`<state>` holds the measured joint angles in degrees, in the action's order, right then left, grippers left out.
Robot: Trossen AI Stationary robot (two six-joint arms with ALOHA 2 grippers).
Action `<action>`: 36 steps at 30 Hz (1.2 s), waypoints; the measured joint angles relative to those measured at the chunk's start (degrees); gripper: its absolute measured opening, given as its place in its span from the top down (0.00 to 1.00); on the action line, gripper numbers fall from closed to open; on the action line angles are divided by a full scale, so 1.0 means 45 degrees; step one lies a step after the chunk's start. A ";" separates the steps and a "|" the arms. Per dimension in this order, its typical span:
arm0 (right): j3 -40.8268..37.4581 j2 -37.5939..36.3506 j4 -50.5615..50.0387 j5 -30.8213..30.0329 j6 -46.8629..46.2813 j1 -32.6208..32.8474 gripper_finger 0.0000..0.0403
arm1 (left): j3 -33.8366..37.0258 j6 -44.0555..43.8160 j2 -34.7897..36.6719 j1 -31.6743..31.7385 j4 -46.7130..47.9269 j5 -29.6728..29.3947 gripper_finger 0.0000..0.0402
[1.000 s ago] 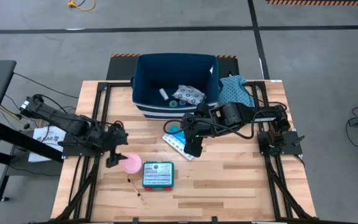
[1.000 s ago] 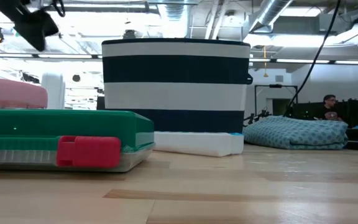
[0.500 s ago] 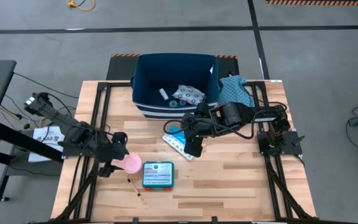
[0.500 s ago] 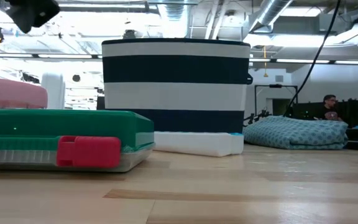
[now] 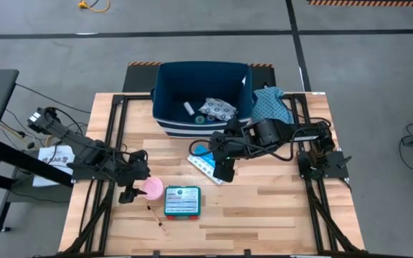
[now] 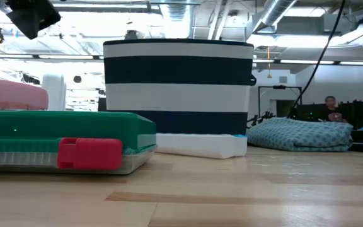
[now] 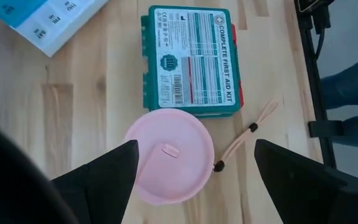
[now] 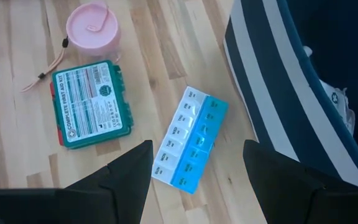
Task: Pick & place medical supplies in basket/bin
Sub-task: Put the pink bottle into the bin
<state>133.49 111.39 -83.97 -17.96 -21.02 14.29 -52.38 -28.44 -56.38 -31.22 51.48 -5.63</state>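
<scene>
L gripper [image 7: 194,171] hangs over the pink round case [image 5: 152,189], fingers [image 7: 104,180] spread wide w/ nothing between them; in wrist view the pink lid sits left of centre in the gap. R gripper [image 8: 194,174] part open, empty, poised above the blue/white pill organiser [image 5: 208,163] at table centre. Bin [image 5: 165,79] at 12 o'clock on the table, already holding a patterned pouch [image 5: 217,108] + a small white item [image 5: 188,108]. First aid kit [image 5: 182,201] lies just beside the pink case at its 4 o'clock; thin corded stick [image 5: 157,216] runs off toward 6 o'clock, one end v. close to the case rim. Risks, as I judge them: case is round + low, so pads landing off-centre could squirt it sideways into the kit. Cord may be tied to the case; if so it drags on lift, could snag the kit edge. Organiser sits close to bin wall, so R fingers may foul the wall or skate on the flat lid. Both arms heading to the bin together = collision chance.
</scene>
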 joint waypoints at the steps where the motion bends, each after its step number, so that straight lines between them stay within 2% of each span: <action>1: 0.0000 0.0000 -0.0002 0.0000 0.0000 -0.0001 0.39 | 0.0000 -0.0013 -0.0004 -0.0004 0.0000 0.0032 0.22; 8: 0.0000 0.0000 0.0004 0.0000 -0.0003 -0.0001 0.39 | 0.0005 0.0012 -0.0376 0.0024 -0.0117 0.0832 0.22; 15: 0.0000 0.0000 0.0032 0.0000 -0.0117 0.0023 0.39 | 0.0005 0.0445 -0.0408 0.0034 -0.0282 0.0961 0.22; 23: 0.0000 0.0000 0.0103 0.0000 -0.0117 0.0023 0.39 | 0.0005 0.2931 -0.0153 0.0039 -0.0629 0.0434 0.22; 36: 0.0000 -0.0005 0.0098 0.0010 -0.0108 0.0035 0.39 | 0.0005 0.2739 -0.0829 0.0416 -0.0463 0.0581 0.22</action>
<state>133.49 111.37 -83.53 -17.91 -21.50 14.45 -52.36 -16.12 -60.11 -29.35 49.40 -3.02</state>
